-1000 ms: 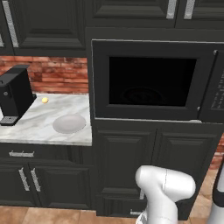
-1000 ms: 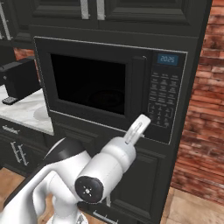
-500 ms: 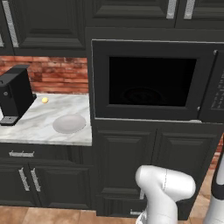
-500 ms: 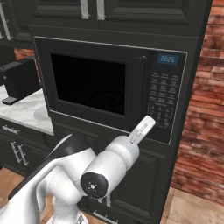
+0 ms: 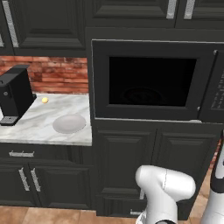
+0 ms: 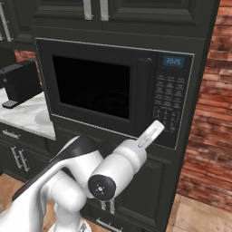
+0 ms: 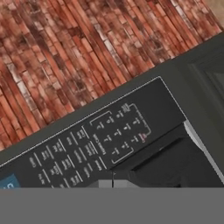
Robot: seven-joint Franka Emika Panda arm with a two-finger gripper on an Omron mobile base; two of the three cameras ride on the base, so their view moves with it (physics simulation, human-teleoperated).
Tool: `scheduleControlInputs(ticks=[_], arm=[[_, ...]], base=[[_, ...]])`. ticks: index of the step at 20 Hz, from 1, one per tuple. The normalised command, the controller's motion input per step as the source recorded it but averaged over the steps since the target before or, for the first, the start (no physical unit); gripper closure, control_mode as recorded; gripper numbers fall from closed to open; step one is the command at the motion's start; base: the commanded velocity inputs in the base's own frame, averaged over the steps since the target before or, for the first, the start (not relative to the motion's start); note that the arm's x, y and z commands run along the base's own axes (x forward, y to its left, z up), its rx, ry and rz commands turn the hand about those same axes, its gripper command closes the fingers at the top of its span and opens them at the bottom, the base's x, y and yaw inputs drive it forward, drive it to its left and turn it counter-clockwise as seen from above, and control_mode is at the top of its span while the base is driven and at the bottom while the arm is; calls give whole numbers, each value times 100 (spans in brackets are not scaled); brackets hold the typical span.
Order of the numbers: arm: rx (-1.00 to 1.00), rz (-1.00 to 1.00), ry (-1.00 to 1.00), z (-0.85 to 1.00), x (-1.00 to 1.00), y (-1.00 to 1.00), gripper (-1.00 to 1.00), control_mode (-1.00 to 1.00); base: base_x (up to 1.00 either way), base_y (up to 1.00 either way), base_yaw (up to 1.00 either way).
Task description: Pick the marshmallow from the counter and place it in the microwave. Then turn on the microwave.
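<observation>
The microwave (image 5: 151,81) (image 6: 95,86) is built into the dark cabinets, and its dark glass door is closed. Its keypad (image 6: 167,102) (image 7: 100,140) runs down the right side under a lit clock display. My gripper (image 6: 159,124) is shut with nothing in it and points at the lower part of the keypad, right in front of it. In the hand view its tips (image 7: 113,184) sit together just below the button rows. The marshmallow is out of view. The marble counter (image 5: 43,127) (image 6: 27,118) lies to the left of the microwave.
On the counter stand a black coffee machine (image 5: 15,94) (image 6: 20,81), a round grey plate (image 5: 69,124) and a small yellow ball (image 5: 44,100). A red brick wall (image 6: 208,113) (image 7: 65,57) rises right of the microwave column. Dark cabinets (image 5: 131,162) stand below.
My hand has crept up and to the right, closer to the keypad, and the elbow has swung with it. The door and the counter's things are unchanged.
</observation>
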Motion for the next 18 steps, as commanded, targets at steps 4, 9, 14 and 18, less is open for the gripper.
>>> scheduleControlInputs(ticks=[4,9,14,18], arm=[[3,-1,0,-9,13,-2,100,-100],[5,-2,0,-7,13,-6,100,-100],[5,-2,0,-5,15,-9,100,-100],[6,-2,0,-4,15,-10,100,-100]], base=[[0,0,0],[0,0,0],[0,0,0],[0,0,0]])
